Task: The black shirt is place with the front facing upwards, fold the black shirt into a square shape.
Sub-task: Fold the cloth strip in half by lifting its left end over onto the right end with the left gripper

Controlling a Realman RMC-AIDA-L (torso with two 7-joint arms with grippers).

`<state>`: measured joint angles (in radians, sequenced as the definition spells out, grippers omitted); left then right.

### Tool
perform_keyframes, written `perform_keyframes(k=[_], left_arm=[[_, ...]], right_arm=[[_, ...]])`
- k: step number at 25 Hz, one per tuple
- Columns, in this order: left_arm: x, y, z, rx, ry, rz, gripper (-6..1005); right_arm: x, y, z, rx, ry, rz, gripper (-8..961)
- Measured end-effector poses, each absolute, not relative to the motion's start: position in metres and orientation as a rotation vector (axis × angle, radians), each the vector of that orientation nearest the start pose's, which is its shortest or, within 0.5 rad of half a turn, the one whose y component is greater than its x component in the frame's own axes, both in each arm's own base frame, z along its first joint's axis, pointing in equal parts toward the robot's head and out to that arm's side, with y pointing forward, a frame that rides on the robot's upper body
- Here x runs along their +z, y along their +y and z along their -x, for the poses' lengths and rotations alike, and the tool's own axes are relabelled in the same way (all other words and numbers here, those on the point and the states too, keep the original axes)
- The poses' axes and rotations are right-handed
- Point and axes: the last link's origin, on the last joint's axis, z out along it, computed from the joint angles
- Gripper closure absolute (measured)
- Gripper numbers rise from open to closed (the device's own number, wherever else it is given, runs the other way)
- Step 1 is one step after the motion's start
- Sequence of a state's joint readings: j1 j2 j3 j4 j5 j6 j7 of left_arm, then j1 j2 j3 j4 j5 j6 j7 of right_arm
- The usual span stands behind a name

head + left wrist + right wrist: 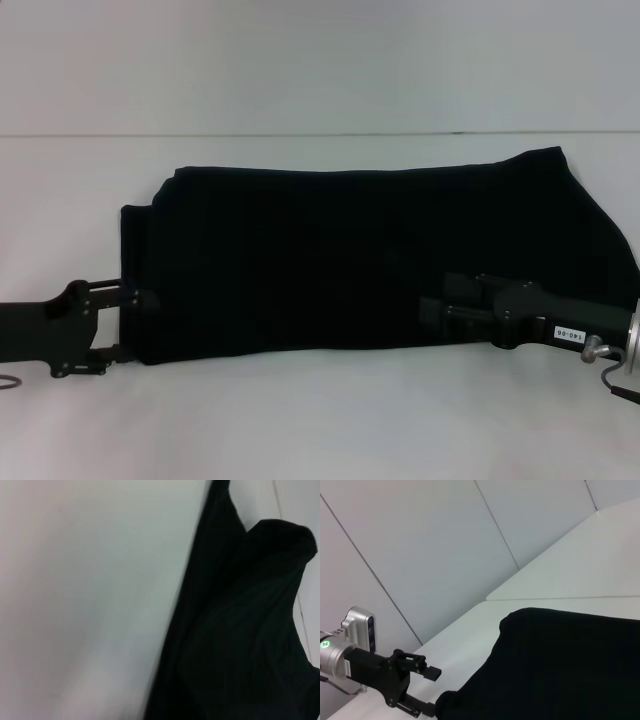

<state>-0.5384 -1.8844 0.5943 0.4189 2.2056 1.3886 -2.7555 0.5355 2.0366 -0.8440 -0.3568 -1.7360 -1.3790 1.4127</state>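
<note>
The black shirt (340, 255) lies folded into a long band across the white table, its wider end at the right. No lettering shows on it. My left gripper (134, 325) is at the band's near left corner, open, its fingers (142, 298) straddling the cloth edge. The right wrist view shows that same left gripper (427, 692) open, with the shirt's (560, 665) corner beside its lower finger. My right gripper (443, 303) hovers low over the near right part of the shirt. In the left wrist view the shirt (240, 630) fills one side, rumpled.
The white table (320, 420) extends in front of and behind the shirt. A pale wall (320, 60) rises behind the table's far edge. A cable and metal fitting (600, 355) hang from the right wrist.
</note>
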Motion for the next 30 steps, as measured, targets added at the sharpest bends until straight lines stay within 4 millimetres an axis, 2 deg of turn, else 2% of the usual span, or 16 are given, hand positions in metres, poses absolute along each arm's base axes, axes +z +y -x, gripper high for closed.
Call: perform_keyframes(k=[14,30], left_arm=[[0.043,0.319,0.355,0.660,2.751,-1.649,162],[0.042,0.322,0.360,0.676,2.803,-1.624,195]], right_arm=[[-0.034,0.328,-0.278,0.832,0.998,2.565,115],[-0.036,0.328,-0.278,0.829,0.990,2.565,116]])
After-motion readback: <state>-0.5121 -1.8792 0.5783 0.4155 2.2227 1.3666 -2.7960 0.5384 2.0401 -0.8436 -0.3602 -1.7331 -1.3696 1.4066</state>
